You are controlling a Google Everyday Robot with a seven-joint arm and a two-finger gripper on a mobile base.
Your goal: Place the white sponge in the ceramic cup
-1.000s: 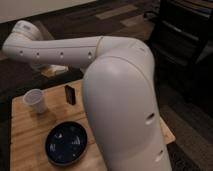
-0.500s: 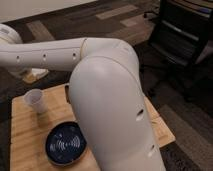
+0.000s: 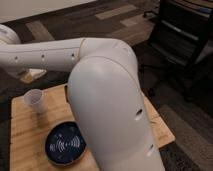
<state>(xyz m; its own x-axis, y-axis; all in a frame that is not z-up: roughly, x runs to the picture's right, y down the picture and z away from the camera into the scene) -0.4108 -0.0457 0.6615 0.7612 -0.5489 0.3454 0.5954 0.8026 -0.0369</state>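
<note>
The ceramic cup [image 3: 33, 98] is small, white and tapered. It stands upright near the back left of the wooden table [image 3: 20, 142]. My white arm [image 3: 100, 90] fills the middle of the view and reaches out to the far left. The gripper [image 3: 27, 76] hangs below the arm's end at the left, behind and slightly above the cup, mostly hidden by the arm. The white sponge does not show as a separate thing; it is hidden or out of view.
A dark blue round plate [image 3: 65, 144] with a white pattern lies on the table in front of the cup. A black office chair [image 3: 185, 35] stands at the back right on the dark carpet. The table's right edge [image 3: 162, 131] shows past the arm.
The arm has swung further left and closer to the camera, covering more of the table. A small dark object beside the cup is now hidden behind the arm.
</note>
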